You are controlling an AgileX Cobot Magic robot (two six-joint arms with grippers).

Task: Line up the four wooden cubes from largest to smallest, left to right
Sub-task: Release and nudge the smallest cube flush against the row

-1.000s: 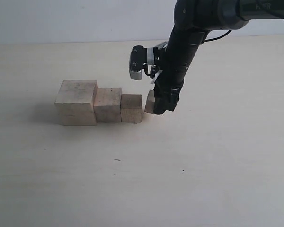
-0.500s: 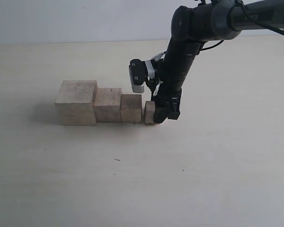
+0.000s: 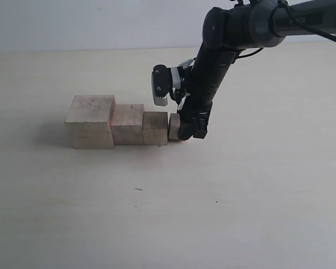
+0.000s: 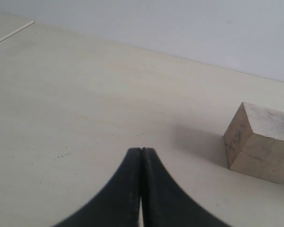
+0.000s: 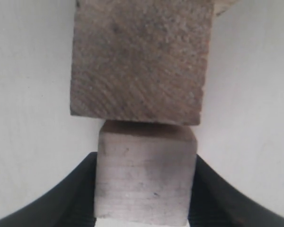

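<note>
My right gripper (image 3: 186, 132) is pinching the smallest cube (image 3: 173, 128): in the right wrist view the two dark fingers (image 5: 75, 194) press against opposite sides of that little block (image 5: 146, 182), and one of its faces sits up against the third cube (image 5: 139, 61). From the exterior view I see the arm coming down from the upper right, its wrist camera (image 3: 161, 85) hanging over the row, and the gripper low at the table (image 3: 157, 213), with the smallest cube at table level at the right end of the line. I cannot tell from here whether its underside bears fully on the surface. Moving left from it, the third cube (image 3: 155, 128) stands flush against it, then the second cube (image 3: 127, 124), then the largest cube (image 3: 91, 120) at the far left, each touching its neighbour, so the four run from big to small, left to right, in one row with their near faces roughly in line. My left gripper (image 4: 142, 151) is pressed together with nothing between its fingertips, held over bare table. In its wrist view only the largest cube (image 4: 258, 142) shows, standing upright on the table well apart from those fingertips, its shadow falling on the table beside it.
</note>
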